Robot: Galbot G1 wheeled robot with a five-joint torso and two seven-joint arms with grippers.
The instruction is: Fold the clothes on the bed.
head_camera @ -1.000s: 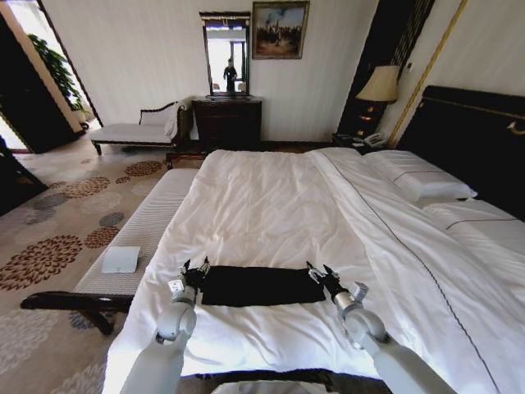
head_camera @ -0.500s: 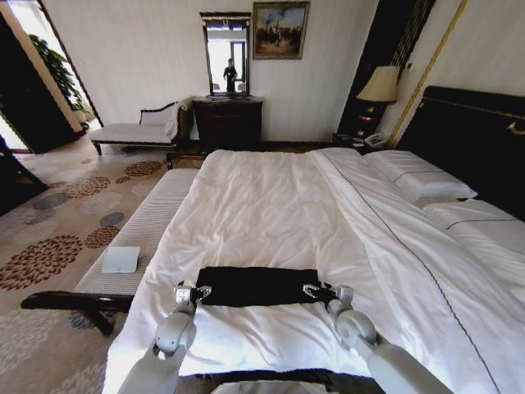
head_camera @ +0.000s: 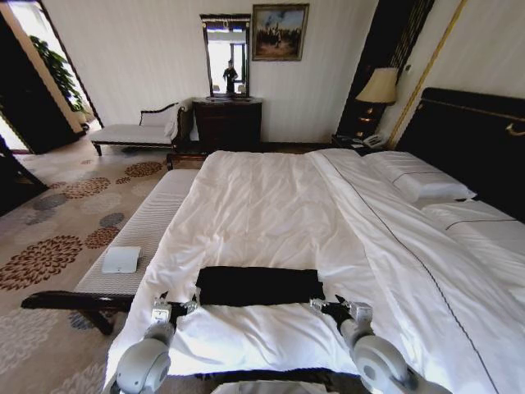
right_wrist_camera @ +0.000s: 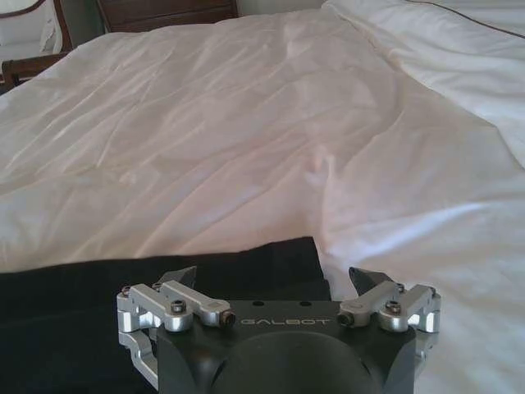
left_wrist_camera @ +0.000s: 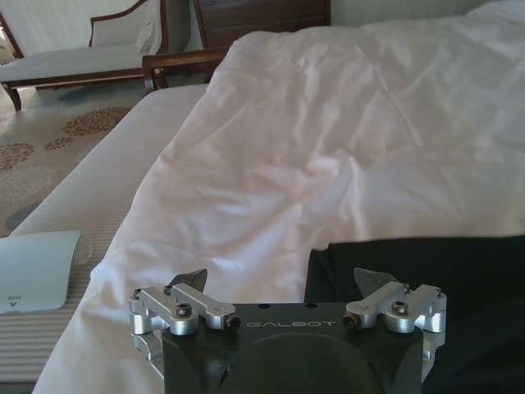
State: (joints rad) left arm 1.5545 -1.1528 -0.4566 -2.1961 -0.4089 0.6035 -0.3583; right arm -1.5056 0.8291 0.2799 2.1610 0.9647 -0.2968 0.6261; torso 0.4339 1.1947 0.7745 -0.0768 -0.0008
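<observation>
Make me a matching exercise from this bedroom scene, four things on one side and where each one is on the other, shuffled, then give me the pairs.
Things:
1. black T-shirt
2. left gripper
3. table lamp
4. white flat item

Places:
A. on the bench beside the bed
B. on the nightstand by the headboard
C. folded, on the white duvet near the bed's near edge
D. open, near the shirt's left end

Pairs: 1-C, 2-D, 3-B, 4-A

Bright daylight, room evenly lit. Strong glare from doorway (head_camera: 20, 25) far left, blown out. Mirror (head_camera: 226, 53) reflects bright light too. Lamp (head_camera: 378, 84) on far right. White duvet (head_camera: 271, 213) near overexposed, wrinkles give soft shadows. Head view wide-angle, walls bend at edges. Wrist views: pincer bodies near lens slightly soft, warm pinkish cast on duvet.
</observation>
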